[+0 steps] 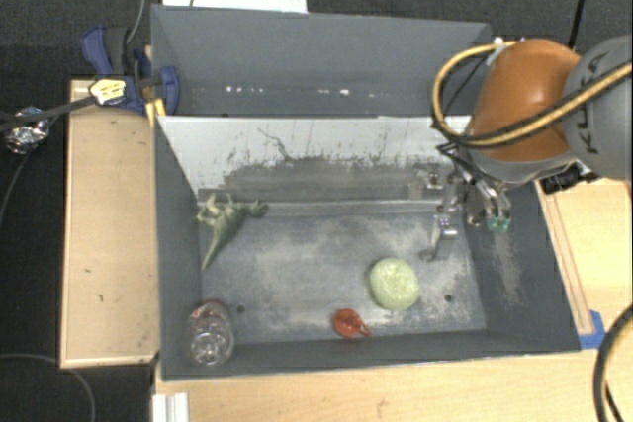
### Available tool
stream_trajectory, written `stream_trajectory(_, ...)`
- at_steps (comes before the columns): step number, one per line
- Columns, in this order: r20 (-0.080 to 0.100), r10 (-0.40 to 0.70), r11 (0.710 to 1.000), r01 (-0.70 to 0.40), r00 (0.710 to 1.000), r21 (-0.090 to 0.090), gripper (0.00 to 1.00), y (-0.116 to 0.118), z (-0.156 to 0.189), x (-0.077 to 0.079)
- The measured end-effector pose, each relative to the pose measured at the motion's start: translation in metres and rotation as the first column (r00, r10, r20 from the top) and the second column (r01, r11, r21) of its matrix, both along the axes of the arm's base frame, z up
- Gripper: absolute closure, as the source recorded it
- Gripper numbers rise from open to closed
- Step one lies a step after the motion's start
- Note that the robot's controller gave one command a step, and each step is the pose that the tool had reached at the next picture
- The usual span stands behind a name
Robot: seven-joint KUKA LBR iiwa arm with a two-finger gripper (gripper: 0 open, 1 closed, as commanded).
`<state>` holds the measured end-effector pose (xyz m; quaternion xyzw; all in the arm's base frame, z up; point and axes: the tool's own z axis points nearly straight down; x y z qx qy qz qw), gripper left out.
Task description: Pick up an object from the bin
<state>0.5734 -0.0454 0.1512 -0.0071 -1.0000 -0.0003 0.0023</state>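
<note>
At the near wall of the bin [297, 262] we see a clear bottle [210, 332] in the left corner and a small red thing [348, 323] near the middle, well apart. Just beyond the red thing, to its right, a pale green ball [395, 283] lies on bare floor, touching nothing. Further back a green toy dinosaur [226, 215] lies by the left wall. Past the ball on the right the pincer [447, 230] hangs low in the bin, near the ball but apart from it; whether it is released or clenched we cannot tell. We judge the approach to be in hand: nothing is lifted yet, and the ball is the nearest thing. The next move, as we read it, calls for a short shift toward the near left to centre over the ball, then a descent and a grip across its middle, so that it does not roll away
</note>
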Motion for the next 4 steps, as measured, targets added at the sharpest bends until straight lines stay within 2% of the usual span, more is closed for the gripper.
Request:
stream_trajectory(1,0.008,0.001,1.000,-0.001,1.000,-0.001,0.00,0.000,0.005,0.002)
stream_trajectory(2,0.012,0.071,0.997,-0.071,0.997,-0.002,0.00,0.005,-0.031,-0.017)
stream_trajectory(3,0.008,0.208,0.978,-0.208,0.978,-0.002,0.00,0.028,-0.069,-0.035)
stream_trajectory(4,0.012,0.125,0.992,-0.125,0.992,-0.003,1.00,0.039,-0.078,-0.044)
